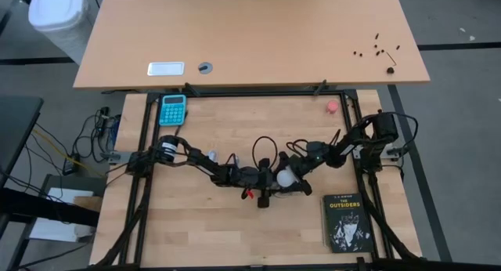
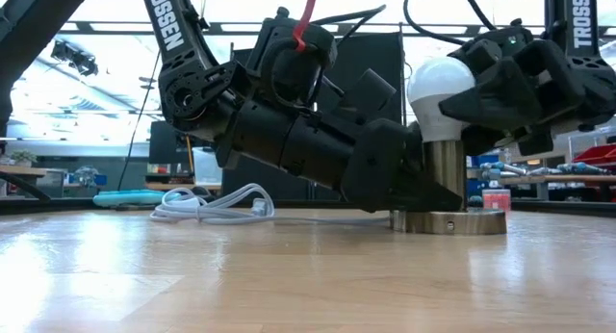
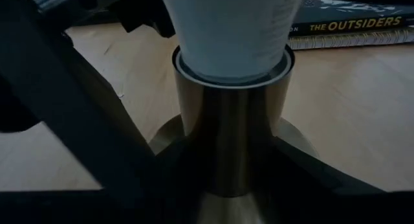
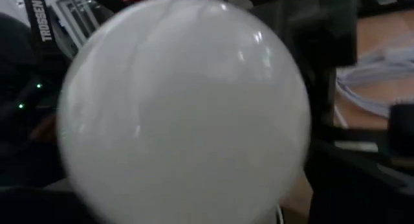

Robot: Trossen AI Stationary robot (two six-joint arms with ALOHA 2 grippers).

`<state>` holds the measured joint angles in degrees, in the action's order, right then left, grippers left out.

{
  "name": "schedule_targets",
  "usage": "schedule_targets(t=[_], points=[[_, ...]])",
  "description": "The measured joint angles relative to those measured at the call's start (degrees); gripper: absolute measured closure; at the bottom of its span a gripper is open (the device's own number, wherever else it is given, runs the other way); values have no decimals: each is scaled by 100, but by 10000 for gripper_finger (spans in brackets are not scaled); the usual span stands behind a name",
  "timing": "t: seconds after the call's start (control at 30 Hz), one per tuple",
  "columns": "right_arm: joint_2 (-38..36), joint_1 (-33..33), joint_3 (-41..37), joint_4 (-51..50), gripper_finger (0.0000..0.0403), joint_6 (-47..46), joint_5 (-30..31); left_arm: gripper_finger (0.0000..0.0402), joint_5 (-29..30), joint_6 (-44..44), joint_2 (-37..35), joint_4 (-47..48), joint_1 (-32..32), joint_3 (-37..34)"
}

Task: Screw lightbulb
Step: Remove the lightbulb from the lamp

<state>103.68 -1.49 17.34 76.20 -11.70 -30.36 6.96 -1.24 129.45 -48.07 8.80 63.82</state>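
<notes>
I see the slatted wooden bench [image 1: 188, 224] filling the black frame, with a second, paler desk [image 1: 250, 36] beyond it at twelve o'clock. Through the low view the room behind is bright, with glazing and cluttered shelves.

Both arms carry the word "TROSSEN" in white. They meet near the bench's centre. At five o'clock lies a black book [image 1: 345, 223] titled "THE OUTSIDERS"; the same title reads along its spine in the left wrist view.

The one holder here is the brass-coloured socket [image 2: 445, 179], an upright tube on a round disc base. The lightbulb [image 2: 440, 86] sits upright in it, its white neck inside the tube's rim and its globe above.

My left tool [image 2: 409, 174] is down at the socket; its dark fingers [image 3: 77, 133] stand either side of the tube, clamped on it. My right tool [image 2: 486, 97] is at the globe, which fills its own wrist view, and its fingers are opening, standing apart from the glass.

A teal calculator [image 1: 173, 109] lies at eleven o'clock, and a white coiled cord [image 2: 217, 206] trails across the boards behind the socket. A small pink-red round object [image 1: 332, 106] sits at one o'clock, near the frame.

On the far desk I see a white plate [image 1: 166, 68], a grey grommet [image 1: 205, 67] and some dark scattered bits [image 1: 380, 48].
</notes>
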Motion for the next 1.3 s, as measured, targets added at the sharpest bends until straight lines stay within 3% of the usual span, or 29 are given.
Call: schedule_targets(t=[0.23, 0.5, 0.77, 1.07, 1.3], points=[[-423, 77, -590, 20, 21, -212, 553, 208, -4, -3, 0, 0, 9, 3], [-1246, 769, -1186, 44, 34, -225, 1789, 208, 24, -3, 0, -7, 9, 5], [-1683, 1791, -1703, -51, 40, -441, 3769, 208, 28, -3, 0, -5, 7, 8], [-1674, 3001, -1496, -518, 59, -640, 5807, 208, 81, -1, 0, -6, 7, 12], [-1671, 3578, -990, -1204, 76, -643, 6544, 208, 114, 1, 0, 2, 7, 12]])
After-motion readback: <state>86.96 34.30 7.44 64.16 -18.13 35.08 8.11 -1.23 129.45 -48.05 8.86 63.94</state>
